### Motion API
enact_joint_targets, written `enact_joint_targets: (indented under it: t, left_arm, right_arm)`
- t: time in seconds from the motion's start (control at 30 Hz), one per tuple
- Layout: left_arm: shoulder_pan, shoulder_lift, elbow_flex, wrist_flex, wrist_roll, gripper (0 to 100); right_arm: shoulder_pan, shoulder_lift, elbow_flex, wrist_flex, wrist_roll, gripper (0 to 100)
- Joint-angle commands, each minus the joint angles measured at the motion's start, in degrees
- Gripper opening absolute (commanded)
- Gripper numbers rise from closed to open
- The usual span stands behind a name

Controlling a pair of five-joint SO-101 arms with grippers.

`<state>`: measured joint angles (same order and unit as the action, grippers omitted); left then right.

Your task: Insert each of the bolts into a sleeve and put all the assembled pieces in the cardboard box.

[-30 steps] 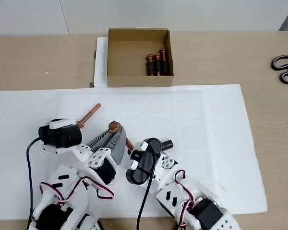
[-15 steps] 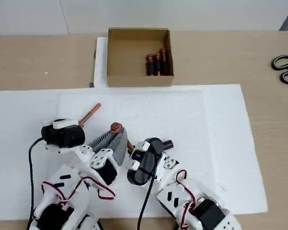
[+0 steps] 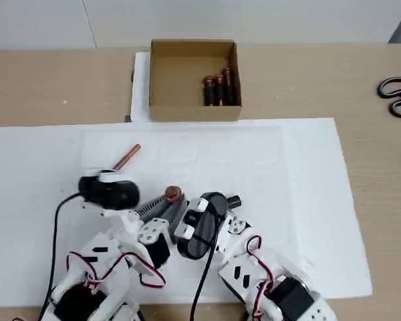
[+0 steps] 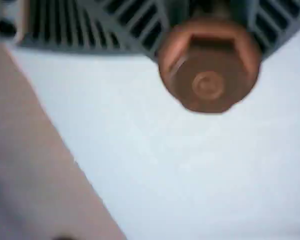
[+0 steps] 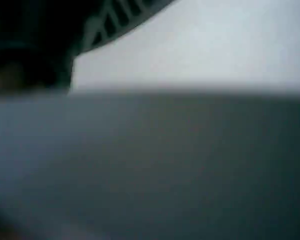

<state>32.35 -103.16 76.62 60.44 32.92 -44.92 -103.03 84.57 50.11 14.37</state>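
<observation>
The left pincer is being carried to the right and a little nearer than a second ago. The held bolt is being brought with it, closer to the right pincer, which is being kept where it was.

On the left of the white sheet, the loose bolt is being left untouched, lying flat and apart from both arms. In the left wrist view, the left pincer is being shown clamped on the held bolt just under its hexagonal head, with the ribbed fingers pressed to either side.

Further right, a dark sleeve is being shown jutting from the far-right side of the right pincer. Whether that pincer is clamped on it cannot be told. The shift is being read as the bolt's shank being fed toward the sleeve, so an insertion is judged to be under way and not yet finished.

In the cardboard box, at the far side of the desk, three assembled pieces are being kept against its right wall. The held bolt and the loose bolt are therefore being counted as outstanding.
</observation>
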Motion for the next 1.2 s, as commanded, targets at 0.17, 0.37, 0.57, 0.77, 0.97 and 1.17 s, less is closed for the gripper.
enact_joint_targets:
  t: [0.17,0.37,0.57,0.77,0.97,1.17]
  left_arm:
    - [2.5,-0.3,2.4,3.3,-4.7,1]
    - [2.8,-0.4,5.1,3.1,-6.7,1]
    - [2.5,-0.5,6.0,3.1,-10.2,2]
    - [2.5,-0.4,8.0,3.3,-12.8,21]
    - [2.4,-0.3,9.1,4.2,-16.8,22]
    - [2.3,-0.3,6.8,6.5,-17.2,22]
  right_arm:
    - [2.0,-0.3,-5.7,-3.0,2.5,0.4]
    - [2.1,-0.3,-7.6,-2.4,2.6,0.4]
    - [2.1,-0.3,-7.3,-2.4,2.6,0.4]
    - [2.2,-0.3,-7.3,-2.4,2.6,0.4]
    - [2.2,-0.3,-7.2,-2.3,2.6,0.4]
    - [5.1,-0.3,-6.1,-2.3,2.6,0.4]
